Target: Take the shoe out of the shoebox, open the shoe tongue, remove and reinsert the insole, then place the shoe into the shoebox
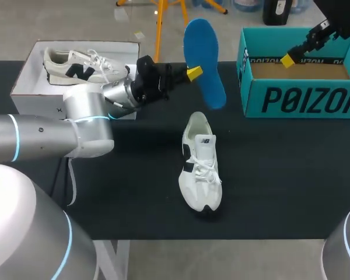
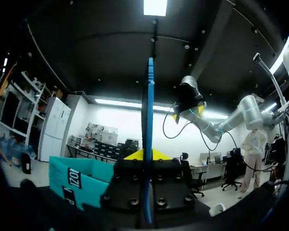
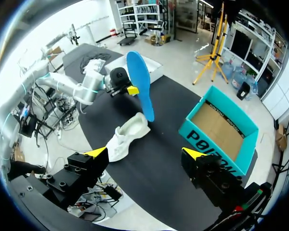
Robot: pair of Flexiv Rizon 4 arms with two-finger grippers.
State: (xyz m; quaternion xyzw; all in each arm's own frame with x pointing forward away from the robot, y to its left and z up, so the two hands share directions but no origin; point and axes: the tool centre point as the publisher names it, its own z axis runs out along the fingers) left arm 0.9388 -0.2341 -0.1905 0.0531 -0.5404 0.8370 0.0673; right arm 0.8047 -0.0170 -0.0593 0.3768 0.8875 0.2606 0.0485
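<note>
One oval blue insole [image 1: 204,64] clamped in left gripper [image 1: 193,72] | right gripper [image 3: 144,153] wide, near teal cardboard shoebox [image 1: 303,99]

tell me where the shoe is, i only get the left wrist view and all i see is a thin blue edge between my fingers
Observer: The white shoe lies on the black table near the middle, apart from both grippers.
Operator: is that blue edge the whole insole
Observer: Yes. The blue insole is out of the shoe, pinched near one side by the left gripper and held in the air clear of the shoe.
Operator: what about the right side
Observer: The right gripper is open and holds nothing, raised high by the teal shoebox, which is empty inside.
</note>
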